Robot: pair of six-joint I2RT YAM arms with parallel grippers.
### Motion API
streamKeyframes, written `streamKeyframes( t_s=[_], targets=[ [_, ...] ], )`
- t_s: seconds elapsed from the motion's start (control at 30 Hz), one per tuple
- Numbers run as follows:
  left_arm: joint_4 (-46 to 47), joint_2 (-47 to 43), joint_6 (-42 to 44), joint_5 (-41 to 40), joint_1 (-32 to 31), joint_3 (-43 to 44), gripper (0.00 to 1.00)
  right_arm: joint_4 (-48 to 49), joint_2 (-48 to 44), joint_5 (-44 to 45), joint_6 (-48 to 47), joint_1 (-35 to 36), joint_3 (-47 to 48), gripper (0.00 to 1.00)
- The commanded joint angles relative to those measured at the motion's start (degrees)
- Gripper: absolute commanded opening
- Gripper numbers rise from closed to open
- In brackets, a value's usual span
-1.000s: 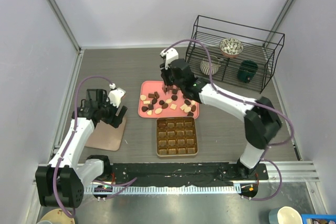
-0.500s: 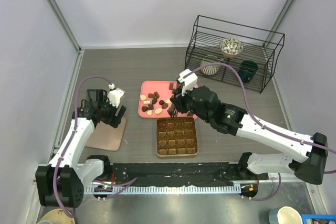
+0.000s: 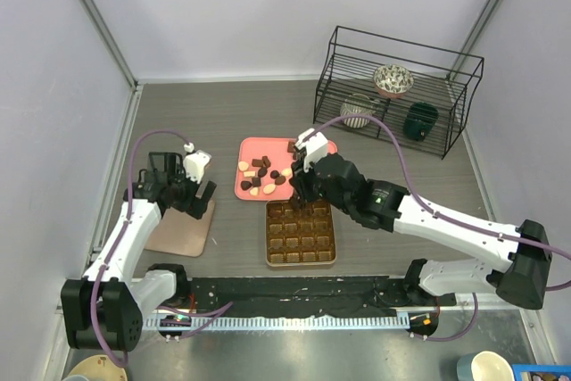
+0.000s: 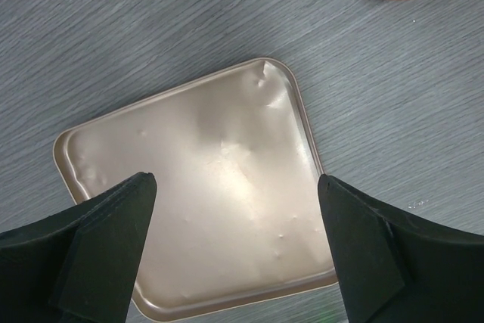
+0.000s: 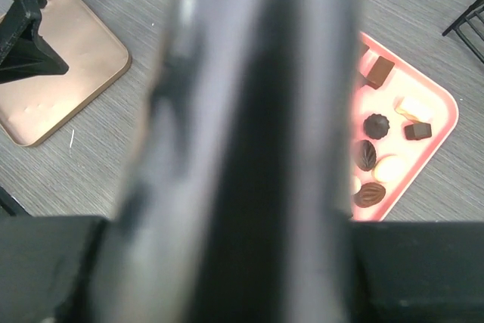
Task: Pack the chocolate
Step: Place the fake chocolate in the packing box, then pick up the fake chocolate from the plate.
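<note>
From above: a placing step, we judge; the right pincer point(image 3: 303, 195) hangs over the gridded box point(image 3: 301, 232) and must next line up with 1 cell. Brown and cream chocolates point(image 3: 265, 178) lie on the pink tray point(image 3: 254, 149). Left wrist: the left pincer point(image 4: 234, 187) gapes empty above a gold lid point(image 4: 204, 141). Right wrist: blur; we cannot tell its grip.

Robot lab test cell.
White walls point(image 3: 294, 6) on metal posts point(image 3: 95, 15) enclose a grey bench point(image 3: 205, 113); left arm point(image 3: 125, 240) and right arm point(image 3: 455, 225) are bolted to a rail point(image 3: 303, 294) at its near edge.
</note>
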Motion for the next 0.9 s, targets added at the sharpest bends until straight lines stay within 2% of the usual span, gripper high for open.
streamKeyframes(
  t_s=[0.0,0.07,0.2,0.57,0.7,0.87],
  targets=[
    [1.46,-1.39,-0.47,-0.20,0.24,-0.24,0.97,4.46,1.18,-0.37,0.75,0.37,0.55,0.37],
    [1.46,-1.65,-0.47,-0.37,0.24,-0.15,0.99,4.81,2.15,-0.29,1.01,0.37,0.55,0.42],
    [1.37,-2.18,-0.56,-0.02,0.24,-0.06,1.00,5.34,2.68,-0.11,1.10,0.37,0.90,0.44],
    [1.55,-2.80,0.41,-1.07,0.33,-0.77,1.00,7.97,3.73,1.64,-2.32,0.37,6.26,0.43],
    [1.63,-2.88,0.15,-1.25,0.24,-0.59,1.00,9.99,7.94,3.32,-6.18,0.02,11.35,0.42],
    [1.72,-2.80,0.32,-1.95,0.24,-0.42,1.00,13.33,17.25,-0.19,-7.86,-3.93,17.33,0.42]
  ],
)
